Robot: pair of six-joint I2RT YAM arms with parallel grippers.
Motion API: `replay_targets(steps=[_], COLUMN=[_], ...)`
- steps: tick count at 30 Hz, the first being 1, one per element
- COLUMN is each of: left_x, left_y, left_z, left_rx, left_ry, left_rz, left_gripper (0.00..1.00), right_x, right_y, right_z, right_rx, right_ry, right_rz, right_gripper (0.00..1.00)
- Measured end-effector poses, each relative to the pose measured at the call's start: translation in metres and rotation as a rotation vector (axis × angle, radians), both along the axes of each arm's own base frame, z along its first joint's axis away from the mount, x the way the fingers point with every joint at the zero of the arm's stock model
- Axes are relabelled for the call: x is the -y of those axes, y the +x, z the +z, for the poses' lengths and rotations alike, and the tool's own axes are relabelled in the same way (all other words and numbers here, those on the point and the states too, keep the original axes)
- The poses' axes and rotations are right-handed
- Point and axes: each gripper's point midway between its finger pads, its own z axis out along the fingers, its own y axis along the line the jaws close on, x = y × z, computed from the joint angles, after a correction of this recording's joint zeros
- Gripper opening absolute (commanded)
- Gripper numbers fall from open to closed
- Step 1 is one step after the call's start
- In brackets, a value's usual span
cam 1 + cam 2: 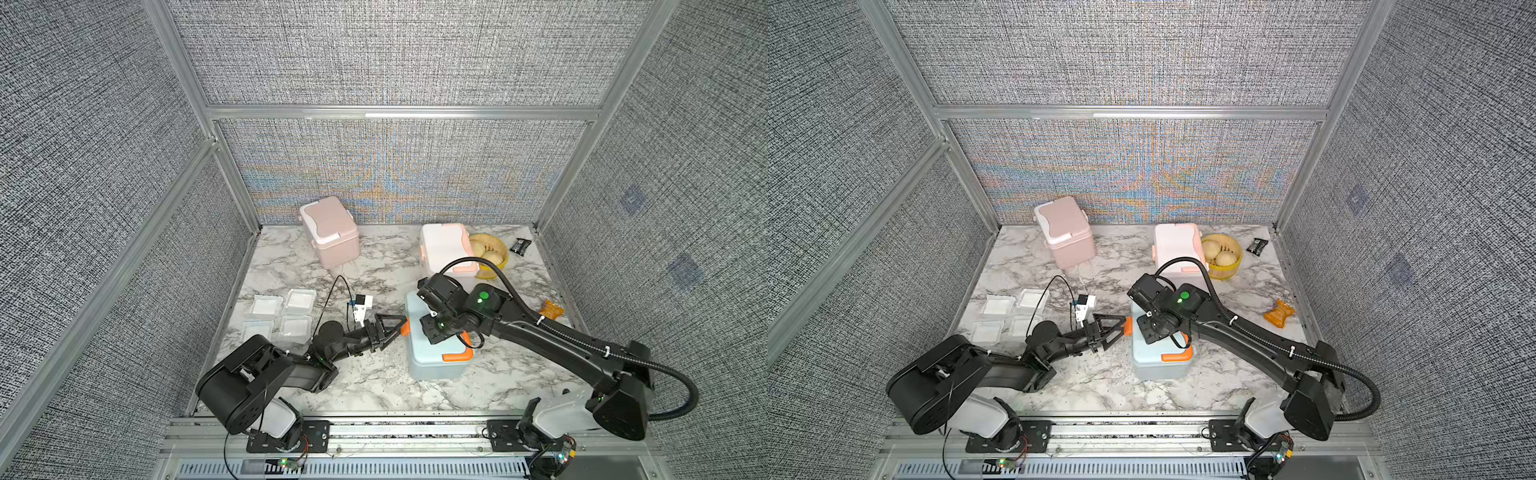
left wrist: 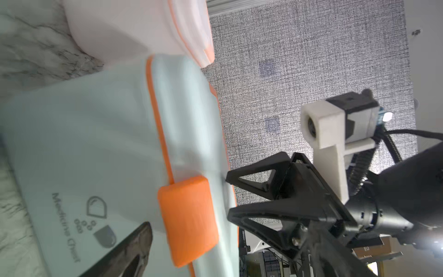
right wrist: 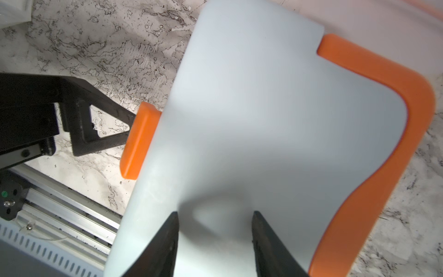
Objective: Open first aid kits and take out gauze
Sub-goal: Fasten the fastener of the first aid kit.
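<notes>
- Blue kit (image 1: 434, 365) first: where does it stand, and is it open?
- It sits at the front middle of the bench (image 1: 374, 386), lid down. The orange latch (image 3: 137, 141) on its side looks shut to me, so I judge this one not yet opened.
- And the tools?
- The left tool (image 1: 398, 327) has its jaws wide apart at that latch. In the right wrist view one finger tip touches it. The right tool (image 3: 215, 213) hangs over the lid with its jaws partly apart and nothing between them. The tips seem to rest on the lid, as if to steady the box, though I cannot be sure they press.
- Any gauze out?
- Four gauze pads (image 1: 300, 300) lie in a loose square on the bench, well to the left of the blue kit. That much is done. Which box they belong to, the pictures do not say.
- The other kits?
- The pink kit (image 1: 332, 237) stands at the back left and the white kit (image 1: 444, 245) at the back right, behind the blue one. Both have their lids down. I cannot tell whether either holds gauze.
- So what is left?
- At least the blue kit: unlatch it, lift the lid, take out its gauze. Possibly the other two as well.
- Anything else about?
- A yellow basket (image 1: 1223, 272) of buns (image 1: 1210, 248) stands just beside the white kit. A black packet (image 1: 520, 246) and an orange wrapper (image 1: 552, 309) lie further right. None of them belongs to the job.
</notes>
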Motion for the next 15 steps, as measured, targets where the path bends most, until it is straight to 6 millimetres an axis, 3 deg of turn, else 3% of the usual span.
replay_targets(steps=[3, 8, 15], left_x=[-0.003, -0.003, -0.004], left_y=[0.003, 0.006, 0.007], left_z=[-0.011, -0.012, 0.019], left_rx=[-0.019, -0.015, 0.070], left_ry=[0.024, 0.038, 0.072], left_rz=[0.021, 0.032, 0.042], left_gripper=[1.00, 0.87, 0.73], right_x=[0.004, 0.011, 0.048], right_y=[-0.004, -0.007, -0.001], right_z=[0.005, 0.028, 0.044], right_rx=[-0.006, 0.046, 0.136], right_ry=[0.004, 0.071, 0.151], right_rz=[0.000, -0.019, -0.128], right_gripper=[0.55, 0.58, 0.58])
